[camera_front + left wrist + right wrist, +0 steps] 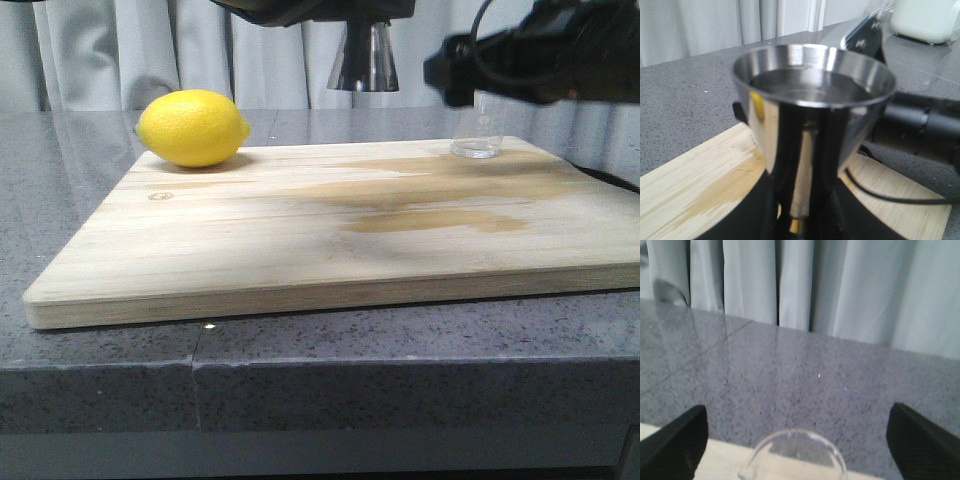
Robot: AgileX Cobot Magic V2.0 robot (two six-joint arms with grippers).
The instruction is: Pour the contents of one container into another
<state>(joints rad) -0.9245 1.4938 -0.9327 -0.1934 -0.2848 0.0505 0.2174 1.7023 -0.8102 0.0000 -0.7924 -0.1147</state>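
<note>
Pale grey pleated curtains (120,50) back a speckled dark grey stone tabletop (300,350) with a seam along its front edge. On it lies a rectangular light wooden cutting board (250,250), straight-grained, with darker wet-looking patches across its middle and far right. A smooth, bright yellow oval lemon (193,127) sits at the board's far left corner. The small clear glass beaker (476,128) stands upright at the far right corner of the board; in the right wrist view its round rim and pour lip (795,455) lie between the two black fingers (675,442), which stand wide apart and clear of the glass. The right gripper (797,440) is thus open around the beaker, not touching it. The tall shiny steel hourglass-shaped jigger (364,57) is held aloft above the board's far edge by the left gripper (800,220); the jaws are shut on its narrow waist, where a thin gold band shows. Its flared upper cup (812,80) is upright, polished, and holds clear liquid near the rim. A white appliance (927,20) stands on the tabletop further off.
</note>
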